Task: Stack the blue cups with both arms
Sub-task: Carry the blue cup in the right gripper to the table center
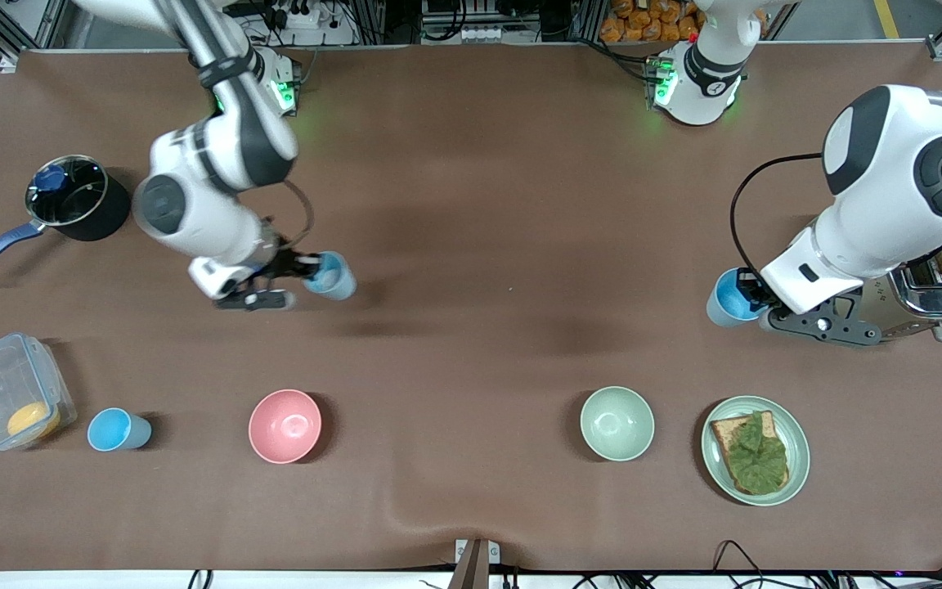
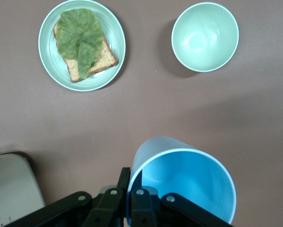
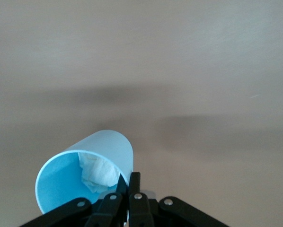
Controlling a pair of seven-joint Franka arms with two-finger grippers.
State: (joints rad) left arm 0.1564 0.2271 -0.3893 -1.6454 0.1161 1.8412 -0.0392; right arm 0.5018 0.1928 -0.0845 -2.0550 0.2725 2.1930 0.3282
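Three light-blue cups show. My right gripper (image 1: 306, 271) is shut on the rim of one blue cup (image 1: 332, 276) and holds it tilted over the bare table near the right arm's end. In the right wrist view (image 3: 128, 185) that cup (image 3: 80, 170) has crumpled white paper (image 3: 99, 171) inside. My left gripper (image 1: 753, 293) is shut on the rim of a second blue cup (image 1: 726, 299), over the table beside the toaster. In the left wrist view (image 2: 130, 189) that cup (image 2: 184, 182) looks empty. A third blue cup (image 1: 116, 430) stands on the table beside the plastic box.
A pink bowl (image 1: 284, 425), a pale green bowl (image 1: 616, 423) and a green plate (image 1: 798, 470) with toast and lettuce stand along the edge nearest the front camera. A toaster (image 1: 925, 298) is under the left arm. A black pot (image 1: 78, 198) and a clear box (image 1: 9, 401) are at the right arm's end.
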